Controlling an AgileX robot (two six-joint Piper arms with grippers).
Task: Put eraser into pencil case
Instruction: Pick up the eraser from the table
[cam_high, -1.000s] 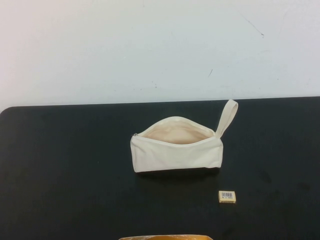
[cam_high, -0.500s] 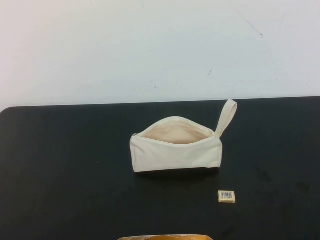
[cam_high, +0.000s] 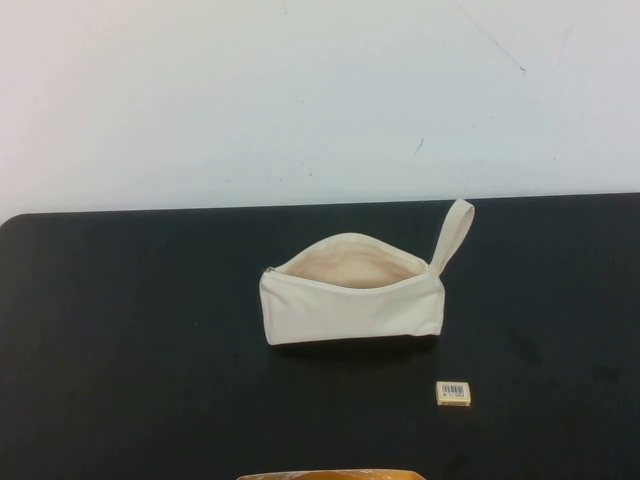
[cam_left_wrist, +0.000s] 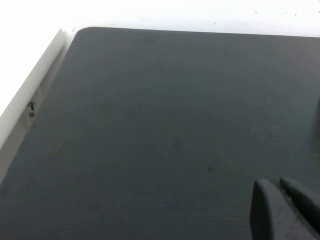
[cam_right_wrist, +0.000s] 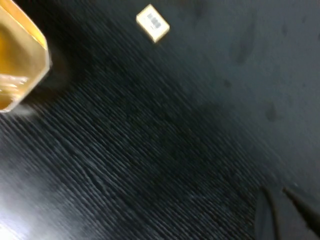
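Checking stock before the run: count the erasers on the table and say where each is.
1. The eraser lies on the black table, in front of the pencil case toward the robot's right, apart from it. Left gripper and right gripper hover elsewhere. The pouch may hide more.

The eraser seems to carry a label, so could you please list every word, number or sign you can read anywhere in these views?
Eraser: white barcode label on top; bars show, digits too small to read.
Pencil case: no text.
Table: no text.
Left pincer and right pincer: each at its wrist view's edge over bare table, no markings.
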